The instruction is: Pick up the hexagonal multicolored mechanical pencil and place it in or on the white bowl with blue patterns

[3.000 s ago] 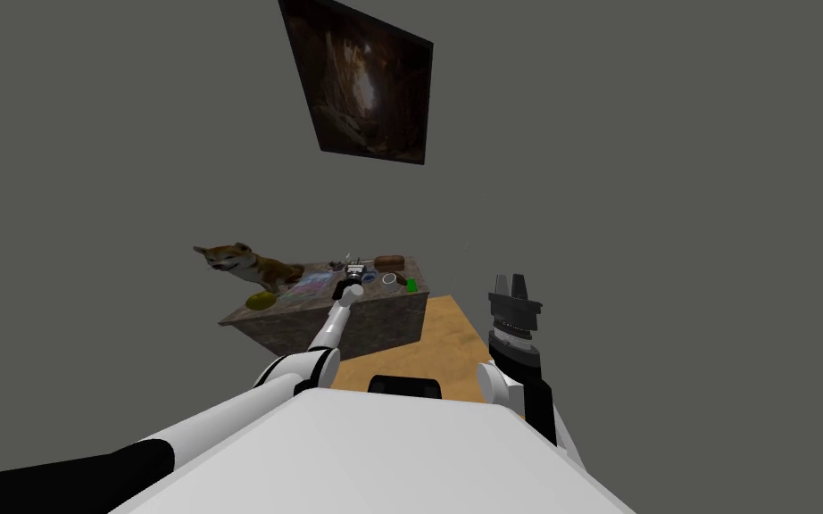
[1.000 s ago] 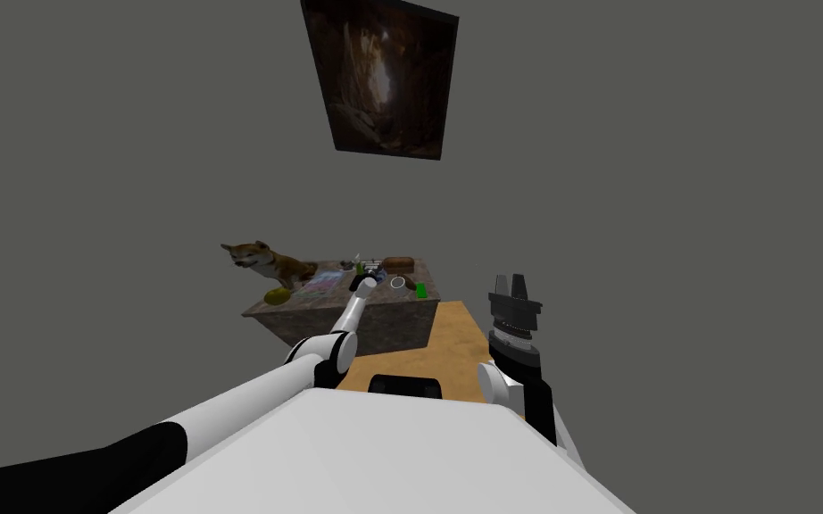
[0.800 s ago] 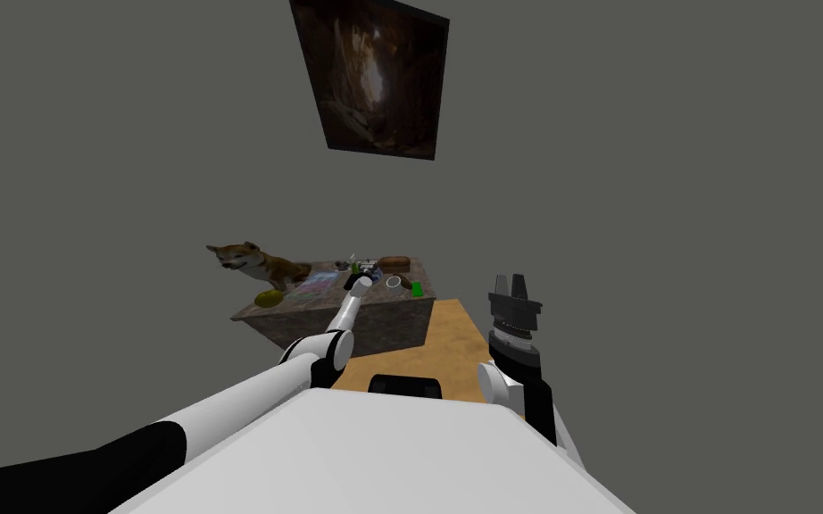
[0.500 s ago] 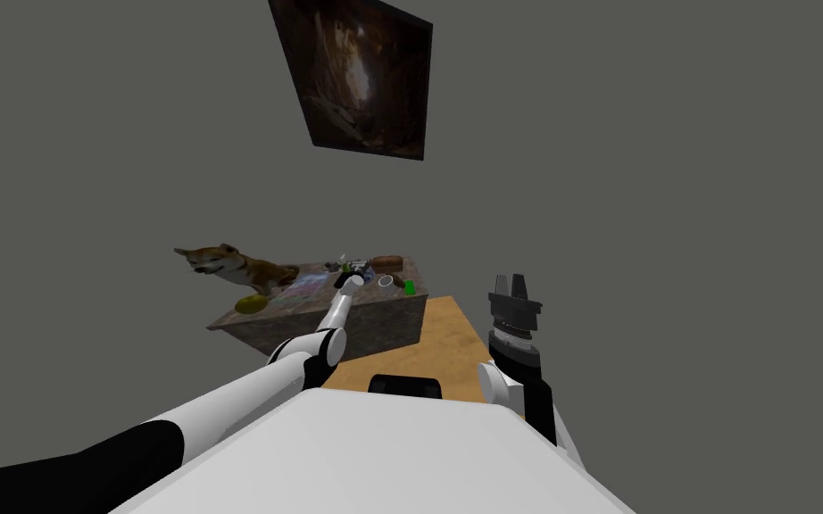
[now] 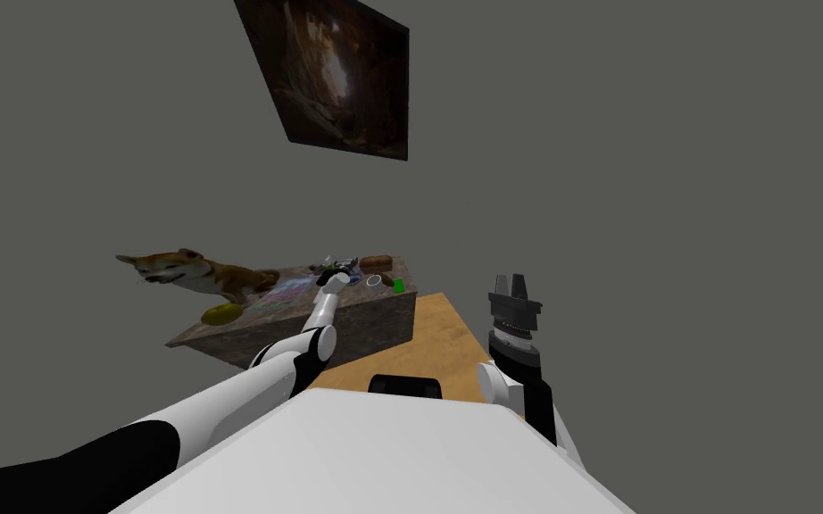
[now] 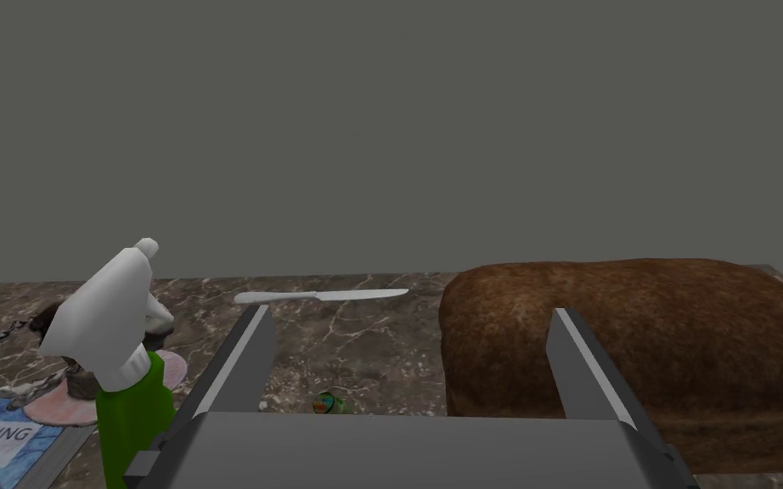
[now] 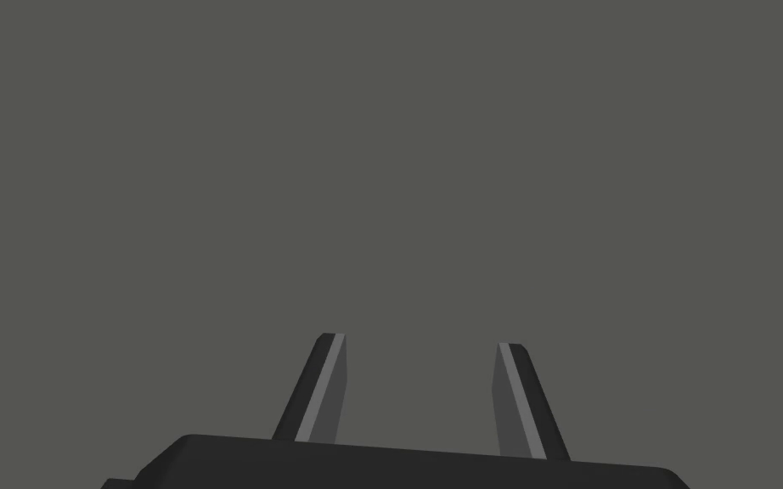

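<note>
My left gripper (image 6: 409,312) hangs open low over the marbled tabletop (image 6: 356,327). Between its fingers, close to the gripper's body, a small green and orange end (image 6: 329,404) of what looks like the multicoloured pencil peeks out; the rest is hidden. In the head view the left gripper (image 5: 340,267) reaches the table's far middle, and the white bowl (image 5: 369,280) sits just to its right. My right gripper (image 5: 517,284) is raised at my right side, away from the table, with its fingers (image 7: 329,382) apart and nothing between them.
A green spray bottle (image 6: 122,365) with a white head stands by the left finger. A brown loaf (image 6: 628,340) lies behind the right finger, a white knife (image 6: 320,296) beyond. A dog figure (image 5: 195,272), a yellow object (image 5: 220,313) and a green object (image 5: 398,285) share the table.
The whole head view has swung, so the table and wall picture now sit further left: my own move. My left hand stays over the table's far middle. The right arm is unchanged.
</note>
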You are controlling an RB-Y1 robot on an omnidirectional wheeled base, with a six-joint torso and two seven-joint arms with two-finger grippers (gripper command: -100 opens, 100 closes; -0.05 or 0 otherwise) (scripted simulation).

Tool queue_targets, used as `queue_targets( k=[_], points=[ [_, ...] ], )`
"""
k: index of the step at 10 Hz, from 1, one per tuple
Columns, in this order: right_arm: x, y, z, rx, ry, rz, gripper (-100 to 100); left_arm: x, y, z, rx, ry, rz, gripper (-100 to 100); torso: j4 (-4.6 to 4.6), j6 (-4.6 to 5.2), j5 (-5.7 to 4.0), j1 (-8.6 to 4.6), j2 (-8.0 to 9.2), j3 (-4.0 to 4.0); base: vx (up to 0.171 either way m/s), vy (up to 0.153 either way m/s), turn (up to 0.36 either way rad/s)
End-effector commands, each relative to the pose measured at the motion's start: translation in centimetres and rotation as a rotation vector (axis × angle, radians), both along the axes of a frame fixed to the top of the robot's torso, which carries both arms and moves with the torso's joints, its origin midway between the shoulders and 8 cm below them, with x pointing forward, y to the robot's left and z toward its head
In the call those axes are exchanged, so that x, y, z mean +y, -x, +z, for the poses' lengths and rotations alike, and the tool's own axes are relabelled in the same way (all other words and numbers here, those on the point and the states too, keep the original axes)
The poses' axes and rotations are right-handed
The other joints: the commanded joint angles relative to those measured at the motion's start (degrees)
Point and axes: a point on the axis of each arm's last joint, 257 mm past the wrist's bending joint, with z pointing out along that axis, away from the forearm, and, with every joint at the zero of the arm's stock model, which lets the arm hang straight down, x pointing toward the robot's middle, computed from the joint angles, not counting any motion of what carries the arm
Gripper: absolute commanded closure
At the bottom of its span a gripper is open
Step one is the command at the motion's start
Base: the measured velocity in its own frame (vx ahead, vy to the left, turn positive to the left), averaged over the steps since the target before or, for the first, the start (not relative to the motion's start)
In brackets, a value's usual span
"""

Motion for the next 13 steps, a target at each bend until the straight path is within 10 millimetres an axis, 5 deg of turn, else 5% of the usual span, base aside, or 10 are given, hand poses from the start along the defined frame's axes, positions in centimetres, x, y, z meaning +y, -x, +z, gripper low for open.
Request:
queue_targets(
  k=[1, 2, 5, 7, 8, 13],
  points=[
    [0.0, 0.0, 0.0, 0.000, 0.000, 0.000, 0, 3.1, 1.0, 0.8, -0.002, 0.001, 0.037, -100, 0.00, 0.00, 0.00, 0.00, 0.00, 0.00, -0.019, -0.063, -0.195],
    [0.0, 0.0, 0.0, 0.000, 0.000, 0.000, 0, 3.1, 1.0, 0.8, -0.002, 0.001, 0.037, -100, 0.00, 0.03, -0.01, -0.06, -0.01, -0.01, -0.014, -0.048, -0.125],
    [0.0, 0.0, 0.0, 0.000, 0.000, 0.000, 0, 8.6, 3.2, 2.5, -0.002, -0.002, 0.103, -100, 0.01, -0.02, -0.01, -0.02, 0.00, 0.01, -0.024, -0.055, -0.146],
    [0.0, 0.0, 0.0, 0.000, 0.000, 0.000, 0, 8.1, 3.1, 2.3, -0.001, -0.003, 0.097, -100, 0.00, 0.01, 0.00, 0.01, 0.00, 0.00, -0.013, -0.028, -0.074],
    [0.0, 0.0, 0.0, 0.000, 0.000, 0.000, 0, 8.2, 3.1, 2.3, -0.001, -0.001, 0.098, 0, -0.01, -0.01, 0.02, 0.10, -0.05, -0.03, 0.000, 0.000, 0.000],
    [0.0, 0.0, 0.0, 0.000, 0.000, 0.000, 0, 8.2, 3.1, 2.3, -0.001, -0.001, 0.098, 0, -0.02, -0.01, 0.05, 0.18, -0.10, -0.06, 0.000, 0.000, 0.000]
  ],
)
